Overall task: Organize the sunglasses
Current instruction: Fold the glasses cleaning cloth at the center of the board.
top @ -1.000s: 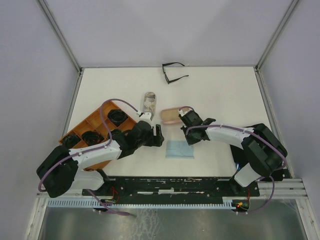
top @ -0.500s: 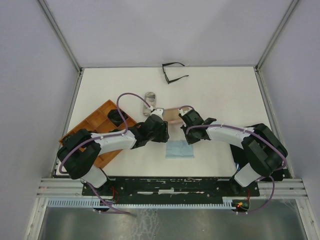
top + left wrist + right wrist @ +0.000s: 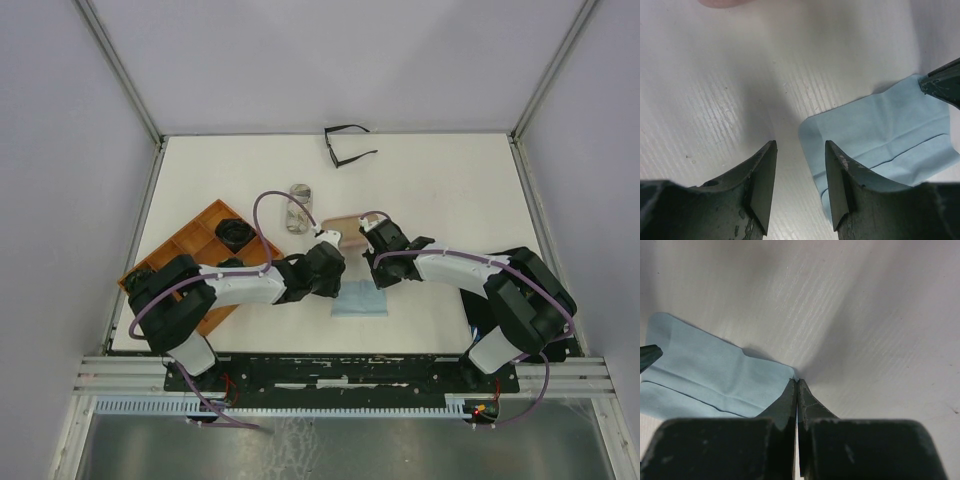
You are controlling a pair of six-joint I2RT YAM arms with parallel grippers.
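Observation:
A thin black-framed pair of sunglasses (image 3: pixel 347 146) lies at the table's far edge. A dark-lensed pair (image 3: pixel 234 233) sits in a compartment of the orange tray (image 3: pixel 190 243). My left gripper (image 3: pixel 335 277) (image 3: pixel 800 180) is open, its jaws partly narrowed. Its fingers (image 3: pixel 762 185) straddle the left corner of the light-blue cloth (image 3: pixel 360 300) (image 3: pixel 880 135), low over the table. My right gripper (image 3: pixel 376 283) (image 3: pixel 797 385) is shut, tips pinched on the cloth's (image 3: pixel 705 375) opposite corner, which looks slightly raised.
A pink case (image 3: pixel 345 231) lies just behind both grippers, and a patterned case (image 3: pixel 299 207) to the left of that. The tray stands at the left, with the left arm stretched across its near corner. The right gripper's tip (image 3: pixel 945 82) shows in the left wrist view.
My left arm has swung right from beside the tray to the cloth's left corner, and its jaws have narrowed. The right arm and the cloth have stayed put.

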